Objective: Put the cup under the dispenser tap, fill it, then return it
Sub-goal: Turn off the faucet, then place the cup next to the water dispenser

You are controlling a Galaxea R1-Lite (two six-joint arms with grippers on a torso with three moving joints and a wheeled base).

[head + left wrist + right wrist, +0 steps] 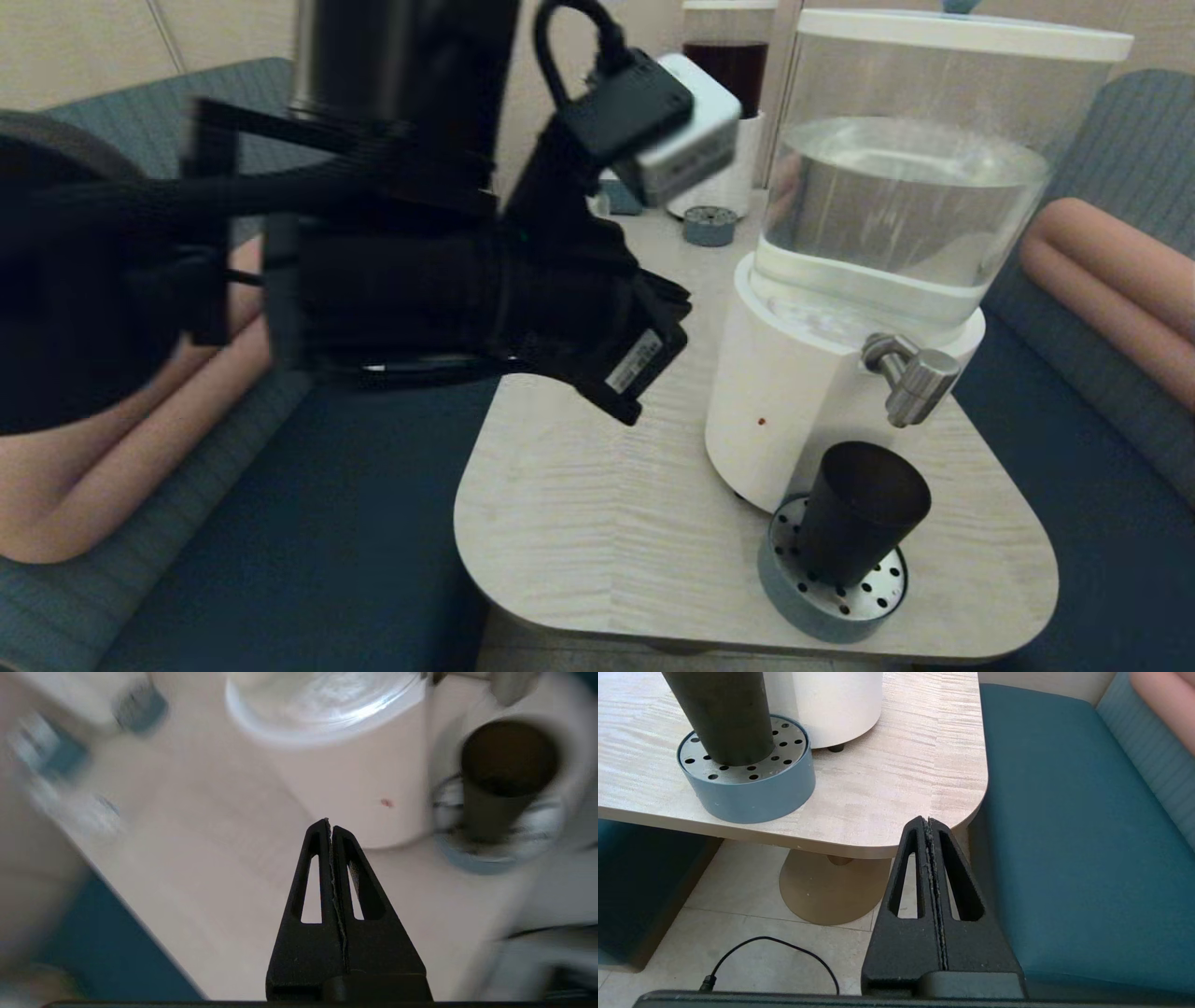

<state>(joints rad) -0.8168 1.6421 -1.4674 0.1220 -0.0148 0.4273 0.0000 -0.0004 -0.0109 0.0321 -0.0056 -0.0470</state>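
Cup (pixel 864 513) on drip tray (pixel 794 583) below dispenser tap (pixel 910 373), at table (pixel 597 523) front-right corner.

Under the tap (pixel 910 373): I see the cup (pixel 864 511) on the drip tray (pixel 794 597), filling that slot.
Behind the cup: the dispenser (pixel 780 392) blocks any approach.
Table (pixel 597 532), my left of the dispenser: bare surface, open for passing.
Above it: my left gripper (pixel 331 828), fingers pressed together.
Table's right edge: my right gripper (pixel 929 826), closed, beside the bench (pixel 1064 835), off the table.

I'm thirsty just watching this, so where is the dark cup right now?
In the head view, the cup stands on the round grey perforated drip tray, right of centre, below the dispenser tap.
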